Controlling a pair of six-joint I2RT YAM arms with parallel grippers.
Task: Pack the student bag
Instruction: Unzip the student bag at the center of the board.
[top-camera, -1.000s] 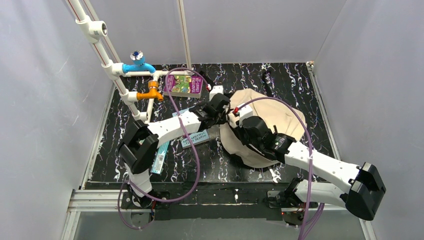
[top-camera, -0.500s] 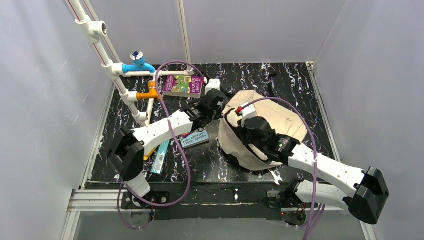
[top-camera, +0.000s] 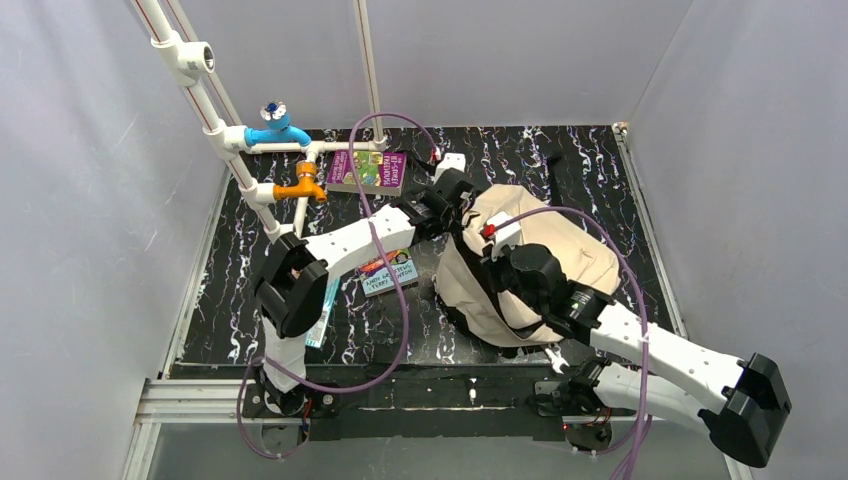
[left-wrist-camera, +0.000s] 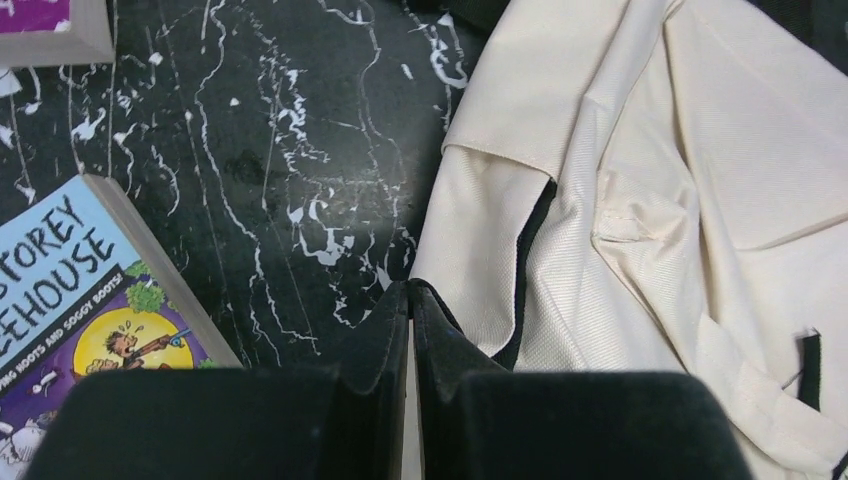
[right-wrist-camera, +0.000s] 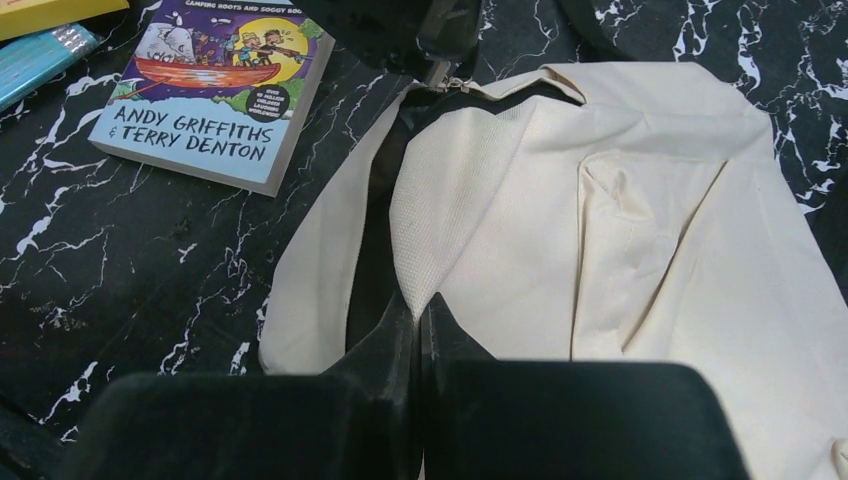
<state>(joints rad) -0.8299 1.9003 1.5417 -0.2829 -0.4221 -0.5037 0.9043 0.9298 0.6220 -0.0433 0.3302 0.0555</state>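
The student bag, beige cloth with black trim, lies right of centre on the black marbled table. My left gripper is at the bag's upper-left edge, shut, with a strip of beige cloth between its fingers. In the right wrist view it sits at the zip end. My right gripper is over the bag's near-left side, shut on a fold of the bag's cloth. A dark opening gapes along the bag's left seam. What is inside the bag is hidden.
A blue paperback lies just left of the bag, and a purple book lies at the back. A teal pencil box sits near the left arm. White pipework with blue and orange taps stands at back left.
Both grippers rose a little with the bag's edge in them. The bag bunched up taller, uncovering more of the blue paperback.
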